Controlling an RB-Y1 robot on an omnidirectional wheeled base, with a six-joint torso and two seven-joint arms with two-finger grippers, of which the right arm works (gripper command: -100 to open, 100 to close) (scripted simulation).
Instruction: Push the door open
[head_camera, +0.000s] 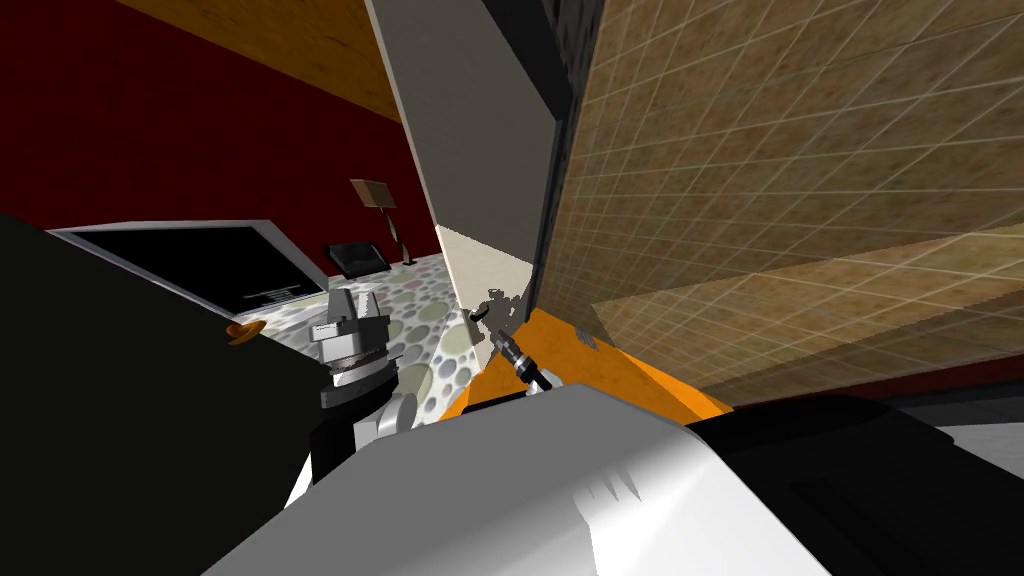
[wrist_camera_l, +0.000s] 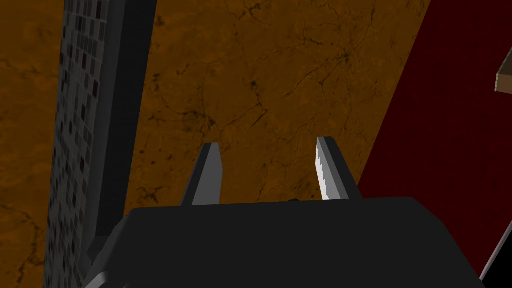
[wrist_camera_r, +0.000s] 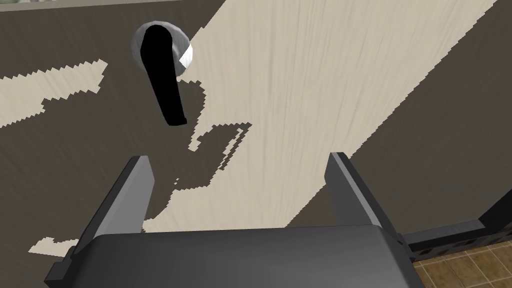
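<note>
Pale door (wrist_camera_r: 300, 75) before right gripper (wrist_camera_r: 239, 157), fingers (wrist_camera_r: 132, 195) wide, empty, black lever (wrist_camera_r: 162, 80) near; left gripper (wrist_camera_l: 268, 142) parted.

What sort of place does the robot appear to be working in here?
Probably a doorway in a house, opening onto a living room: a pale door with a black lever handle faces the right gripper, and beyond it a floor lamp and black chair stand by a dark red wall.
</note>
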